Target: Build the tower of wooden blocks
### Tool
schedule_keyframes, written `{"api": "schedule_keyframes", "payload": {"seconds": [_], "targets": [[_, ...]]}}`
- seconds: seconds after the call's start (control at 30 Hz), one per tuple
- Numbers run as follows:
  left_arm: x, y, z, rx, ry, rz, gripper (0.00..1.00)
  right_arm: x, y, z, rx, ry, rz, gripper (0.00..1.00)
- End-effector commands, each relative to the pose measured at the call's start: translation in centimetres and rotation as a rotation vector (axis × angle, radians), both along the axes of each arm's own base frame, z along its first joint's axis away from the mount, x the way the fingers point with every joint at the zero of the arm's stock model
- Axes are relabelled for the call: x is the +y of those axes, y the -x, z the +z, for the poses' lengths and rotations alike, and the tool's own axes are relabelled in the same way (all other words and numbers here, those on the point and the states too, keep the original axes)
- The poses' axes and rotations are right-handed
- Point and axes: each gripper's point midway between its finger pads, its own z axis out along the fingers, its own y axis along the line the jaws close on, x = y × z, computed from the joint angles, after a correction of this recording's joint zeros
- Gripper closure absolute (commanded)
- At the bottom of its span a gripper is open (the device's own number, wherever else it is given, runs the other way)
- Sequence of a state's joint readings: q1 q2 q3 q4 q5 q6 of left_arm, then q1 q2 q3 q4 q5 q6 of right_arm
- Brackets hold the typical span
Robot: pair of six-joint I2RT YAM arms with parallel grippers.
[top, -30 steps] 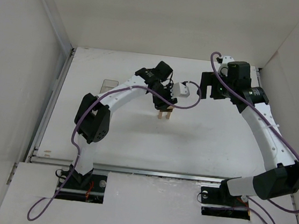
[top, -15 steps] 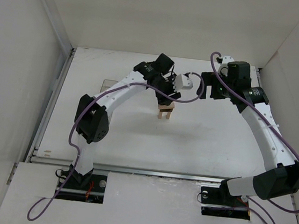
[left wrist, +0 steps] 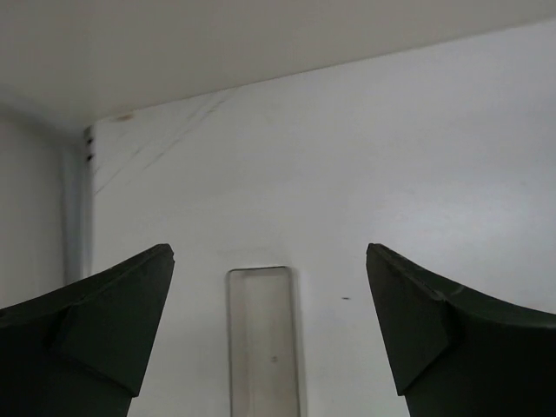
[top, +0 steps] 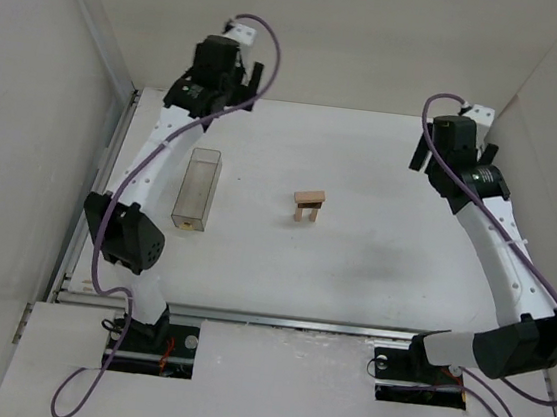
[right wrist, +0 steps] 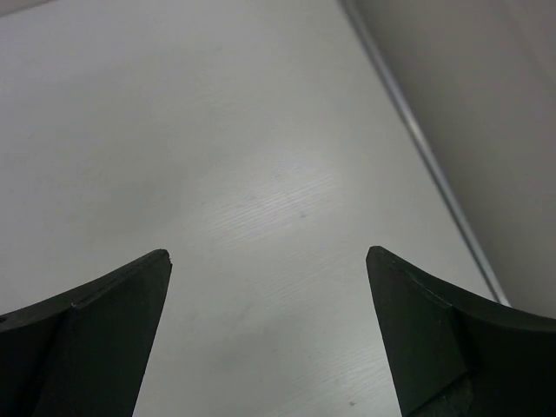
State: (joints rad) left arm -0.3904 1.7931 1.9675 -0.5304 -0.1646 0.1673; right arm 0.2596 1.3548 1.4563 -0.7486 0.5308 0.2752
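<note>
The wood block tower [top: 309, 206] stands by itself mid-table: a small tan arch of two uprights with a flat bar across the top. My left gripper [top: 233, 91] is raised at the far back left, well away from it. In the left wrist view the left gripper [left wrist: 269, 261] is open and holds nothing. My right gripper [top: 435, 156] hangs at the back right, also far from the tower. Seen from its wrist, the right gripper [right wrist: 268, 261] is open over bare table. Neither wrist view shows the tower.
A clear plastic box [top: 196, 191] lies left of the tower, and the clear box [left wrist: 263, 339] also appears below the left fingers. White walls enclose the table [top: 372, 270] on the left, back and right. A metal rail [right wrist: 426, 148] runs along the right wall.
My left arm has let go at the tower and swung up to the back left, its jaws opening. The right arm pulled back to the right. The tower stays standing.
</note>
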Motion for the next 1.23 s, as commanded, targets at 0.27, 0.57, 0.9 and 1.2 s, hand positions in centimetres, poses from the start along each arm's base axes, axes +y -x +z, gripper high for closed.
{"api": "schedule_keyframes", "payload": {"seconds": [0.27, 0.57, 0.9, 1.2], "targets": [[19.5, 2.6, 4.4, -0.196, 0.104, 0.736, 0.01, -7.6, 3.6, 5.7, -0.247, 0.130, -0.456, 0.00], [19.3, 2.5, 3.9, -0.184, 0.104, 0.725, 0.01, -7.1, 2.7, 6.5, -0.235, 0.095, -0.468, 0.00], [19.2, 2.9, 4.3, -0.189, 0.112, 0.716, 0.01, -7.2, 3.4, 6.2, -0.228, 0.098, -0.468, 0.00], [19.0, 3.6, 4.8, -0.196, 0.119, 0.694, 0.01, -7.5, 4.3, 6.4, -0.239, 0.093, -0.468, 0.00]]}}
